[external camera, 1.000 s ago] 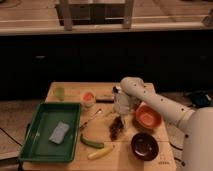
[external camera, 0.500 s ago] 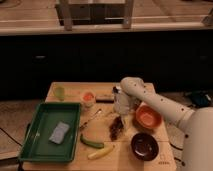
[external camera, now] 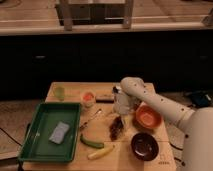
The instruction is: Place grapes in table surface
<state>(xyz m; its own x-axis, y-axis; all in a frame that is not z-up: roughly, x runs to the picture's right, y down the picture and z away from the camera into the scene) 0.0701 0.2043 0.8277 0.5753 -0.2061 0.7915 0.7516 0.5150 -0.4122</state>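
The grapes are a dark reddish-brown lumpy bunch lying on the light tan wooden table surface, near its middle. My gripper hangs from the white arm just above the bunch's upper end, close to it or touching it. The arm reaches in from the right side.
A green tray with a blue sponge sits at the left. A green cucumber and a yellow banana-like piece lie in front. An orange bowl, a dark maroon bowl, a green cup and an orange-topped cup stand around.
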